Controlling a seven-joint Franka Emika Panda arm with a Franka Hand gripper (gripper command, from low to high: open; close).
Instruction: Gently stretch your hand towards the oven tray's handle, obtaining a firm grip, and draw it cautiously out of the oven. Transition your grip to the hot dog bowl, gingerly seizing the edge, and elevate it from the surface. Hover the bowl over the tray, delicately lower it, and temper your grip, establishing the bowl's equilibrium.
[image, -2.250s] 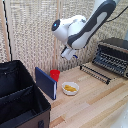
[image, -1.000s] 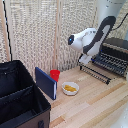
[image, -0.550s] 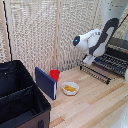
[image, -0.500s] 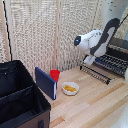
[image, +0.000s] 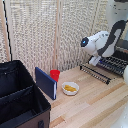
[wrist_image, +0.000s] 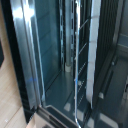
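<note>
The oven (image: 121, 50) shows only in part at the exterior view's right edge, behind my white arm. The oven tray (image: 113, 64), a dark wire rack, lies at its front. My gripper (image: 93, 61) hangs just off the rack's near end, pointing at it; its fingers are too small to read. The wrist view looks close into the oven (wrist_image: 30, 65), with a shiny frame, a dark inside and thin tray bars (wrist_image: 79, 65); no fingers show there. The hot dog bowl (image: 70, 88), white with yellow food, sits on the wooden table, well away from the gripper.
A low black bar rail (image: 95, 74) lies on the table in front of the oven. A red cup (image: 55, 75) and a blue upright panel (image: 46, 82) stand beside the bowl. A big open black case (image: 20, 100) fills the exterior view's left. A slatted screen backs the table.
The arm has swung from above the bowl area towards the exterior view's right and down, bringing the gripper close to the oven's front. Bowl, cup and case have not moved.
</note>
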